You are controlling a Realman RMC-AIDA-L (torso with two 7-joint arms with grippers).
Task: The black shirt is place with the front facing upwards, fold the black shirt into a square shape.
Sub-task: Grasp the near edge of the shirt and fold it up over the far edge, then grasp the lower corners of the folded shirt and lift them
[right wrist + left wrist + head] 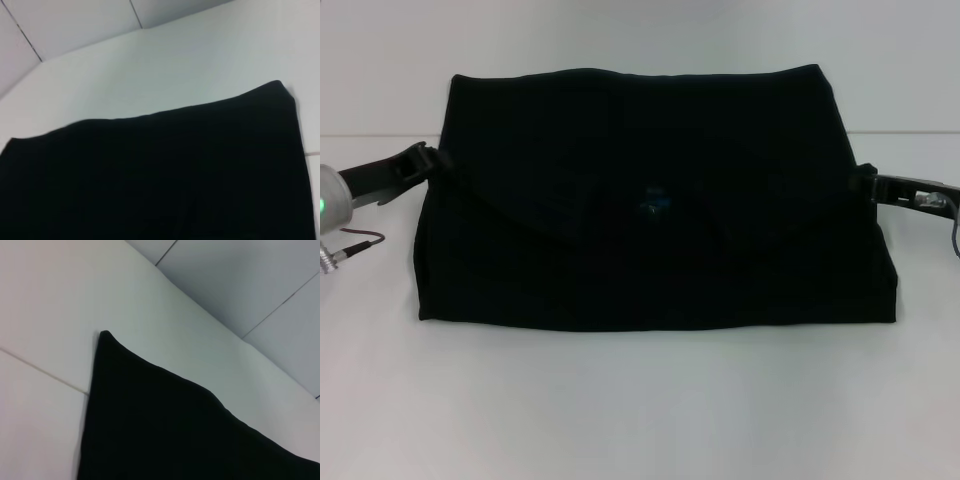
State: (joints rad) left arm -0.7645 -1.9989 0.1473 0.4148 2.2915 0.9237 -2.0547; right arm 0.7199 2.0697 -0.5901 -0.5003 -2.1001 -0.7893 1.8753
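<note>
Your shirt (655,200) lies folded into a wide, roughly rectangular block in the middle of the white table (640,410), with its long near edge running straight across in front of you and its far edge reaching past a thin seam line in the table top. A small blue label (653,205) shows near the middle of the shirt, at the dip of a curved fold line that sweeps across the cloth. Your left gripper (432,160) sits at the shirt's left edge, about halfway along that side, right up against the cloth; you cannot tell from the head view whether its fingers are parted or pinched on the fabric. Your right gripper (868,184) sits at the shirt's right edge, likewise about halfway along and touching the cloth, and its fingers are just as hard to read. A thin cable (355,247) hangs from the left arm, left of the shirt. In the left wrist view you see one pointed corner of the shirt (170,430) lying flat on the table. In the right wrist view you see the shirt (160,175) spread wide, one straight edge and one squared corner showing against the table.
</note>
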